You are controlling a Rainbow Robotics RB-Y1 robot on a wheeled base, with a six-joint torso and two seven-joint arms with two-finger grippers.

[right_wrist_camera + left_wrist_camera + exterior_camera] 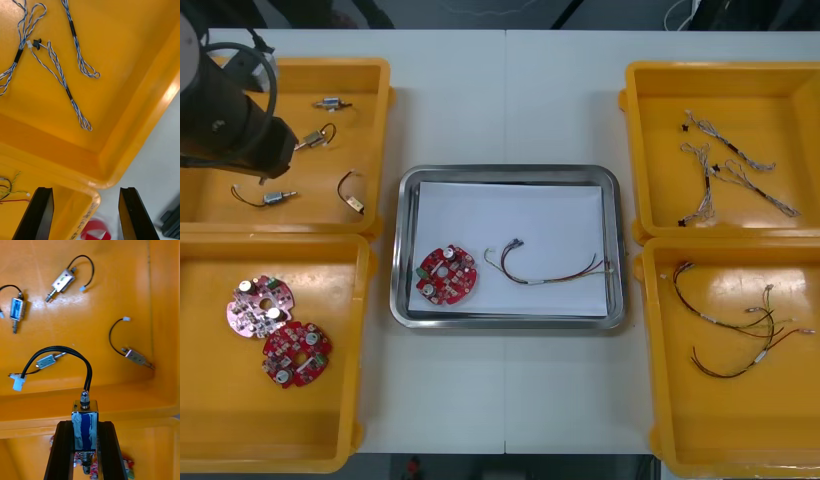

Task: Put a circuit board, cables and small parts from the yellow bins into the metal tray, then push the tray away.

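Left claw [85,432] clenched on small metal part [85,415], black lead looping from its top. Held over wall between two yellow bins [372,232] left of metal tray [507,172], seemingly clear of bin floor. Right claw [86,190] released, fingers apart, over twisted blue and white cables [62,80] right of tray. Tray on bench [510,100] holds circuit board [446,274] and red and yellow cable [552,274].

Bright, even overhead light w/ soft shadows on table [510,100]. Glare spots on yellow bin [112,285] floor & sheen along metal tray [403,250] rim.
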